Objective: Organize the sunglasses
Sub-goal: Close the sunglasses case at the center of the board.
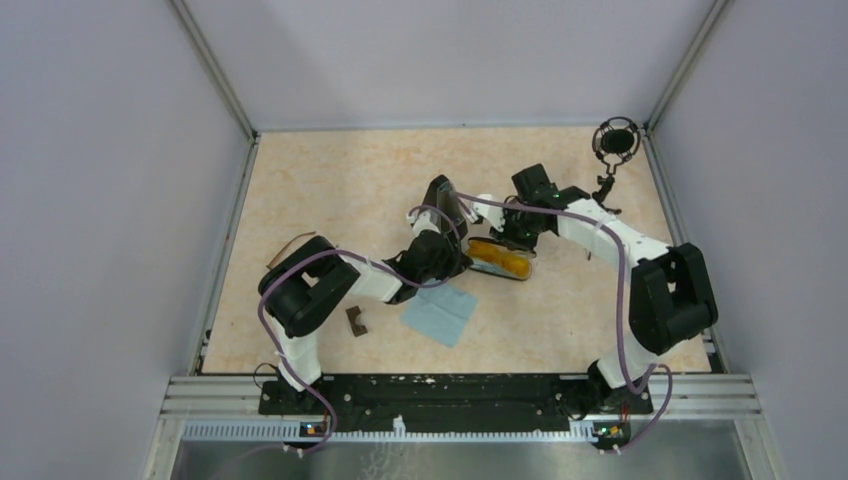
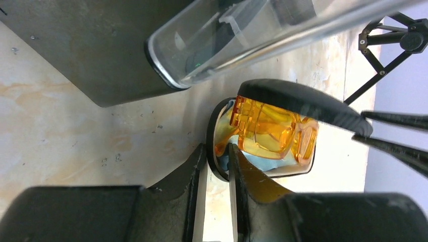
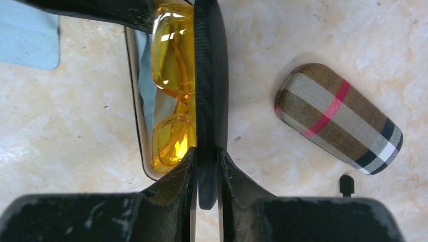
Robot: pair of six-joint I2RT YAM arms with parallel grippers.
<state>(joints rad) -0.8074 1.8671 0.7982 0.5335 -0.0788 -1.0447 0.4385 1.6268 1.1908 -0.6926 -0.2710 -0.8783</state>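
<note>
Lying nearest the arms, a blue cloth (image 1: 440, 312) is spread on the worktop (image 1: 350, 180). Just beyond it, at mid-worktop, the left gripper (image 2: 216, 151) is pinched on the base rim of the black case (image 2: 212, 131), probably to steady it. The right gripper (image 3: 206, 156) is clamped on the raised lid (image 3: 209, 75), seemingly ready to swing it down. The amber sunglasses (image 2: 267, 131) lie folded inside the case, between both grippers and gripped by neither. The brown-framed pair (image 1: 292, 245) lies well apart, toward the left edge. A plaid case (image 3: 335, 118) rests beside the lid, on its outer side.
</note>
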